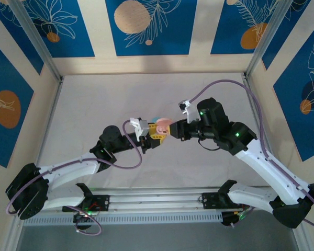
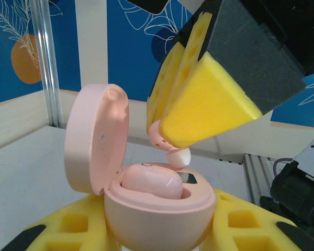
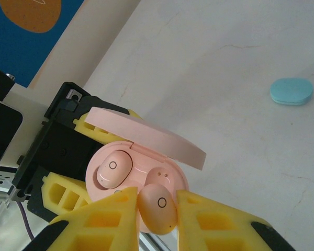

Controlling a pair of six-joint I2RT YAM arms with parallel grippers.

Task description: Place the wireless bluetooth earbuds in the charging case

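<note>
Around pale tabletop, blue leaf-print walls.

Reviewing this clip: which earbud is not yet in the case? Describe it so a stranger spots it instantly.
Find where both arms meet mid-table: the left tool grips an open pink case. One pink earbud is seated inside; the loose earbud is pinched by the right tool just above it, not seated.

No words or numbers can be read; a thin ring mark sits on each pink earbud
</note>
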